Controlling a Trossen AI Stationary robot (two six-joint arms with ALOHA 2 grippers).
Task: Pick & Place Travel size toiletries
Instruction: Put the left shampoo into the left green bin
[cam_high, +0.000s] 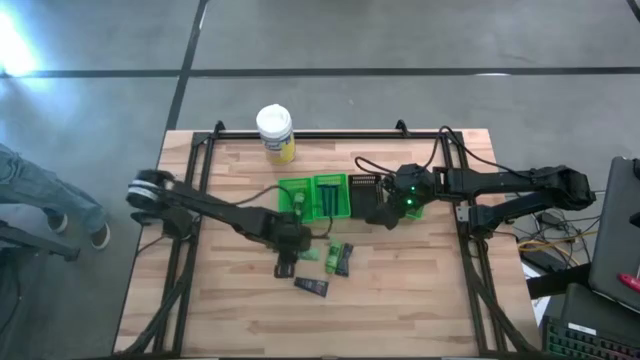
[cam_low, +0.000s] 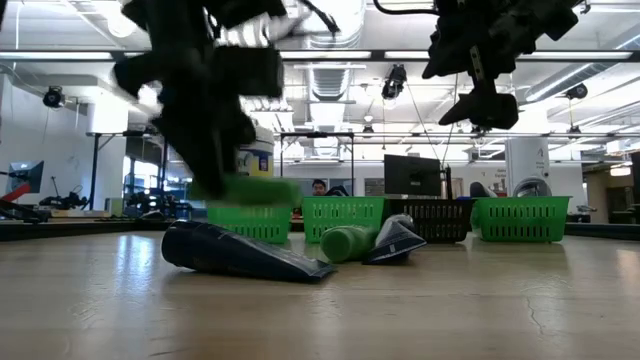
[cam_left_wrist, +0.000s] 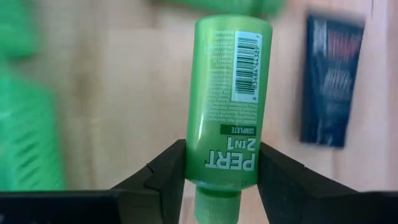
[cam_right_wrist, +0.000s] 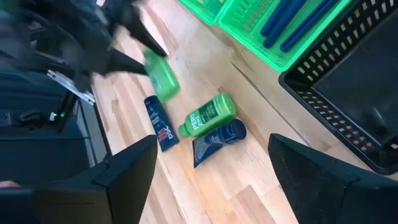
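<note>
The left tool (cam_left_wrist: 219, 180) gripped a green bottle (cam_left_wrist: 229, 99) near its cap, above the desk (cam_high: 400, 300). Just beside it lay a dark tube (cam_high: 311, 287), another green bottle (cam_right_wrist: 207, 115) and a second tube (cam_right_wrist: 217, 140). The right tool (cam_right_wrist: 211, 168) hung wide open over the black tray (cam_right_wrist: 348, 106).
</note>
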